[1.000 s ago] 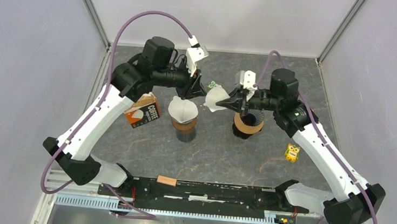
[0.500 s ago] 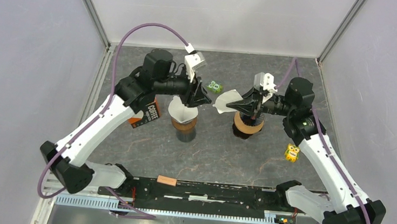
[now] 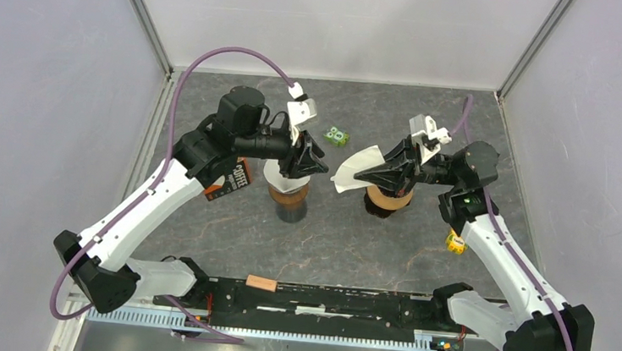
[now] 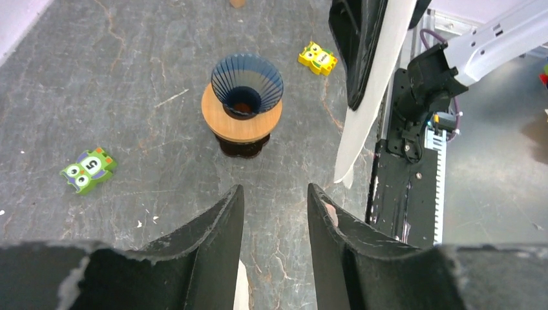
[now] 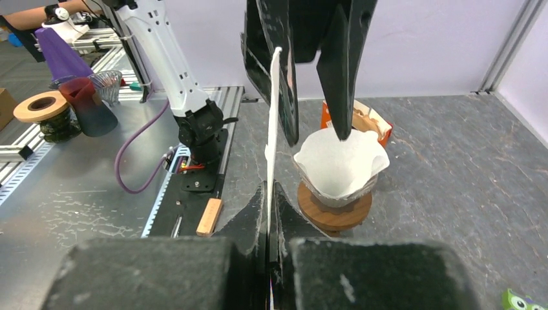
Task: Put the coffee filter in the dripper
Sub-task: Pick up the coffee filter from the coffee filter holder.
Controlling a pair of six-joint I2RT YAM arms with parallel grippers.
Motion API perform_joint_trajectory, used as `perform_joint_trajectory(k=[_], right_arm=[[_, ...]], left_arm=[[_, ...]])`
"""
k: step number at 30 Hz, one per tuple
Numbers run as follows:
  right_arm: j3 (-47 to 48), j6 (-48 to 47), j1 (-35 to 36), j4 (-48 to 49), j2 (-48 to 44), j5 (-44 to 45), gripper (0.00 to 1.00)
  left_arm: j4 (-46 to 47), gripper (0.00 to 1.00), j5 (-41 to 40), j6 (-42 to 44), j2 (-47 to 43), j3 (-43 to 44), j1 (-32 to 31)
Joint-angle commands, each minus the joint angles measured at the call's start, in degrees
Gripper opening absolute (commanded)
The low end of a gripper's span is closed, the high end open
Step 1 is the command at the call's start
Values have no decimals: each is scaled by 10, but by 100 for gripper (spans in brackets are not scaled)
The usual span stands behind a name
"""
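The right fingers (image 3: 378,175) are closed flat on the coffee filter (image 3: 357,164), held in the air. Its free edge points at the left fingers (image 3: 307,160), a small gap away. The empty dripper (image 4: 247,82) stands below the right fingers. The left fingers are spread and hold nothing, above a second, paper-lined dripper (image 5: 335,210). Bare desk (image 3: 344,246) lies open toward the bases.

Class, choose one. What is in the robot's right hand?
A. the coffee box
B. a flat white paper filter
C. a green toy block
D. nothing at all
B: the right hand is shut on the filter, which shows edge-on as a thin white sheet in the right wrist view.
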Motion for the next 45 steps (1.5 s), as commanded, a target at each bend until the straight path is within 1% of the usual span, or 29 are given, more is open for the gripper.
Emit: perform_joint_trajectory(k=[1, 9, 18, 27, 34, 45], right_arm=[[-10, 74, -2, 104, 1, -19, 0], [-14, 78, -2, 107, 8, -10, 0], [-15, 77, -2, 105, 7, -8, 0], [-10, 68, -4, 88, 12, 0, 0], [-10, 65, -4, 81, 13, 3, 0], [-15, 66, -4, 81, 7, 2, 0]], left_arm=[[24, 48, 27, 44, -10, -18, -9], [36, 48, 57, 26, -5, -21, -16], [46, 48, 44, 18, 2, -13, -17], [41, 48, 91, 19, -4, -16, -18], [41, 49, 110, 16, 3, -8, -18], [50, 48, 72, 14, 33, 21, -20]])
